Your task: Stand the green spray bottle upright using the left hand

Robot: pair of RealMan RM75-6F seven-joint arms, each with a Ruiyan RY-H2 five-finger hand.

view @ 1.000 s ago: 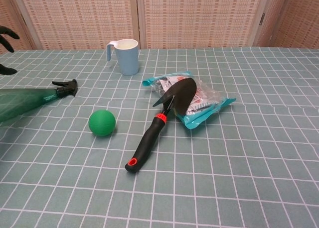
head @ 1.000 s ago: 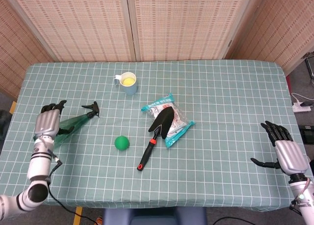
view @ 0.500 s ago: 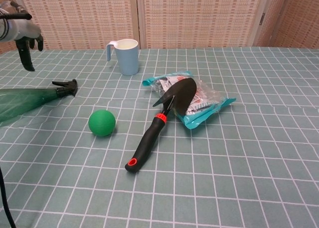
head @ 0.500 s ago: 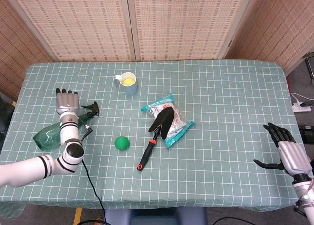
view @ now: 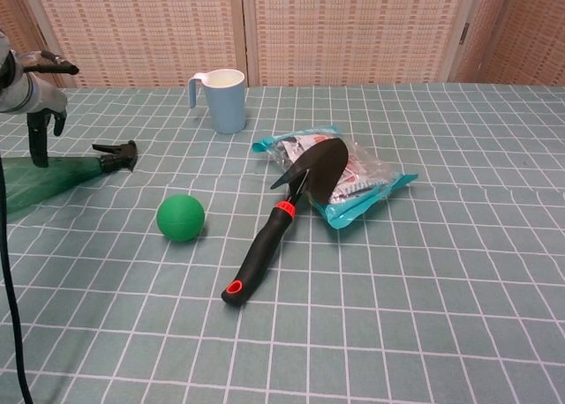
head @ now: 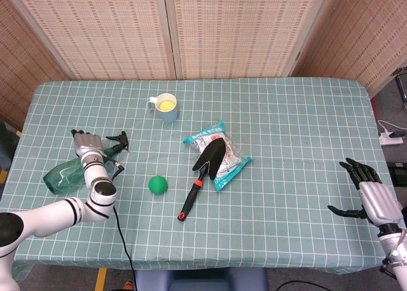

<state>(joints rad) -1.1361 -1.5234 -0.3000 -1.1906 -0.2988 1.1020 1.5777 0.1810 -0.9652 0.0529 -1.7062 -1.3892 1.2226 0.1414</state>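
Near the left edge of the table, your green spray bottle (head: 75,170) lies on its side, fat base toward the near left and black trigger head pointing to the far right, toward the blue cup (head: 166,107). Your left hand (head: 87,145) hangs by the bottle's upper body, well short of the trigger; in the chest view its fingers (view: 39,139) point down at the upper body, apart and closed on nothing, and you cannot tell whether a fingertip already touches the plastic. The long axis runs across the hand, so closing around the neck or upper body looks like the natural grip, then you tip the base down. Your right hand (head: 370,196) sits far off at the right edge, fingers spread and empty, well apart from everything.

Just right of the bottle rests a green ball (head: 158,185), near enough to mind as the base swings. Further right lie the trowel (head: 202,168) and a snack packet (head: 218,152) on the checked tablecloth (head: 292,132).
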